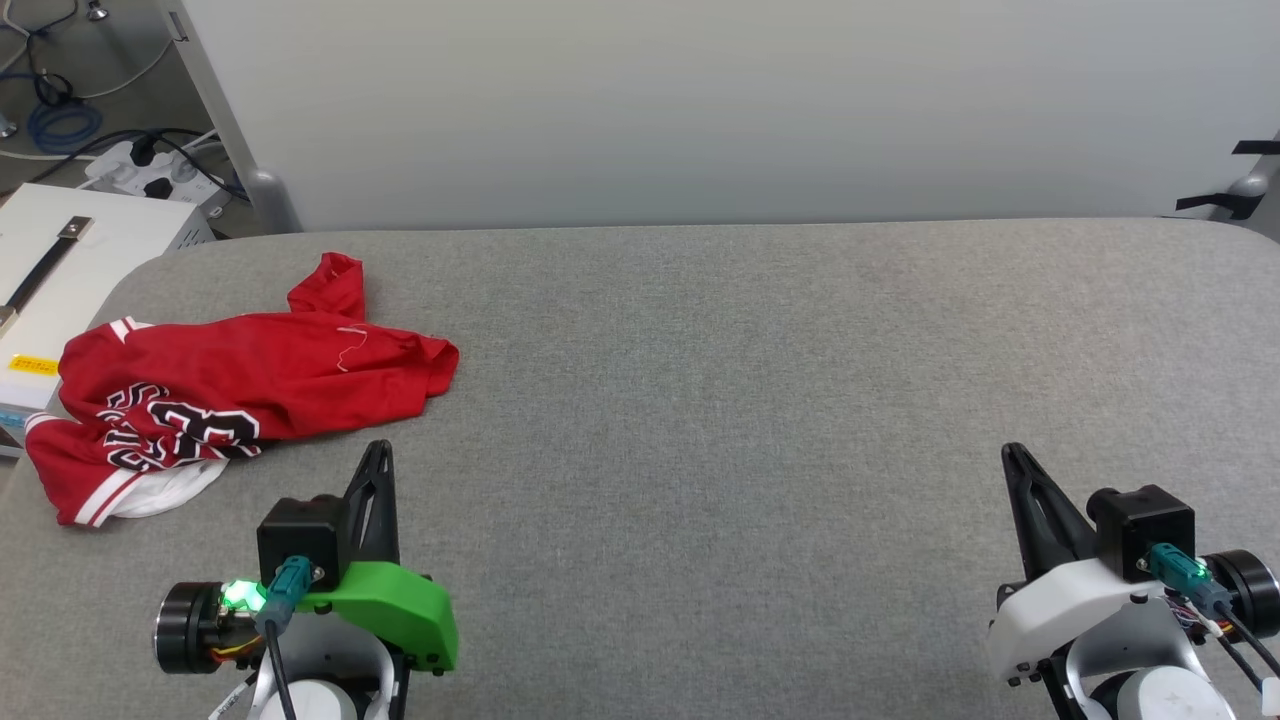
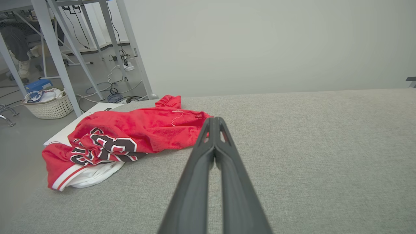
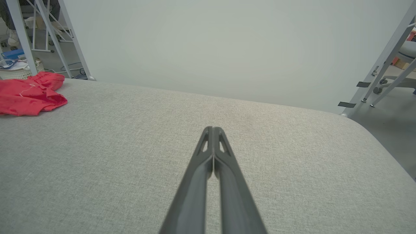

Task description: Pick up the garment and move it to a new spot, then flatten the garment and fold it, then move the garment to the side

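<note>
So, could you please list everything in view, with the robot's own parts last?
jersey: one, red with white trim and black lettering, crumpled at the table's left end
table: one, grey fabric top, before the robot
wall panel: one, white, behind the table
box: one, white, beside the table's left end
power strip: one, white, on the floor, far left
basket: one, white, on the floor beyond the jersey
office chair: one, grey, floor, far right
left gripper: one, dark fingers, shut, near the jersey
right gripper: one, dark fingers, shut, over the table's right side
</note>
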### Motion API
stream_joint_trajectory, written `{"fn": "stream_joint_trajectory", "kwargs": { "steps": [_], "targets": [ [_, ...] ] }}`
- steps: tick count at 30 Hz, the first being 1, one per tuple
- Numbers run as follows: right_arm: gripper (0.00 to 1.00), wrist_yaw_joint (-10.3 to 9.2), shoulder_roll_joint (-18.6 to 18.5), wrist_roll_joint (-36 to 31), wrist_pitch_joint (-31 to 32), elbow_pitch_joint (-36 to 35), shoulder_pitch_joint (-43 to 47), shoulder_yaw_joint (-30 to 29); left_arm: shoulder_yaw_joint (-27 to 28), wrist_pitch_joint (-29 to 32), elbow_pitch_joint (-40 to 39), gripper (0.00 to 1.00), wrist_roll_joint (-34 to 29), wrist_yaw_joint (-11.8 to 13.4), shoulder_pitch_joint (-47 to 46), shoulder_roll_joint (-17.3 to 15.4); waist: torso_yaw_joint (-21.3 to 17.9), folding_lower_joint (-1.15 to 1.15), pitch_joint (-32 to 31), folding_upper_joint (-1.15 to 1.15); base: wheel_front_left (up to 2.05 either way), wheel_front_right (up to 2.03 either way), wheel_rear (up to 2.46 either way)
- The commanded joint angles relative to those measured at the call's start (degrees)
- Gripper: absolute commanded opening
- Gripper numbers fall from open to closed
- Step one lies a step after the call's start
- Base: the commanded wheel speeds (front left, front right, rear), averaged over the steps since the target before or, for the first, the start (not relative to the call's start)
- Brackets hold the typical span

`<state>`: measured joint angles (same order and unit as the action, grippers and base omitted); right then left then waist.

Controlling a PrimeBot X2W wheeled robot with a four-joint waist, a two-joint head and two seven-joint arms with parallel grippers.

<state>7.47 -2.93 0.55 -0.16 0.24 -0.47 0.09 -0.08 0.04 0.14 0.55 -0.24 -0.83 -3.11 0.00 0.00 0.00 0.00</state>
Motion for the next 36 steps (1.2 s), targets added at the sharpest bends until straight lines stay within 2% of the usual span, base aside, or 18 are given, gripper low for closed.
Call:
{"fn": "stream_joint_trajectory", "kwargs": {
  "steps": [1, 28, 29, 36],
  "targets": [
    [0.00, 0.02, 0.1, -0.6, 0.2, -0.2, 0.5, -0.1, 0.1, 0.0, -0.1, 0.00, -0.6, 0.2, 0.8, 0.2, 0.0, 0.00, 0.0, 0.00, 0.00, 0.00, 0.00],
    [0.00, 0.02, 0.1, -0.6, 0.2, -0.2, 0.5, -0.1, 0.1, 0.0, -0.1, 0.00, -0.6, 0.2, 0.8, 0.2, 0.0, 0.00, 0.0, 0.00, 0.00, 0.00, 0.00],
    [1.00, 0.00, 0.0, 0.0, 0.0, 0.0, 0.0, 0.0, 0.0, 0.0, 0.0, 1.00, 0.0, 0.0, 0.0, 0.0, 0.0, 0.00, 0.0, 0.00, 0.00, 0.00, 0.00],
    [1.00, 0.00, 0.0, 0.3, -0.4, 0.1, 0.0, -0.2, 0.0, -0.4, -0.1, 1.00, 0.2, 0.4, 0.0, 0.0, 0.0, 0.00, 0.0, 0.00, 0.00, 0.00, 0.00]
  ]
}}
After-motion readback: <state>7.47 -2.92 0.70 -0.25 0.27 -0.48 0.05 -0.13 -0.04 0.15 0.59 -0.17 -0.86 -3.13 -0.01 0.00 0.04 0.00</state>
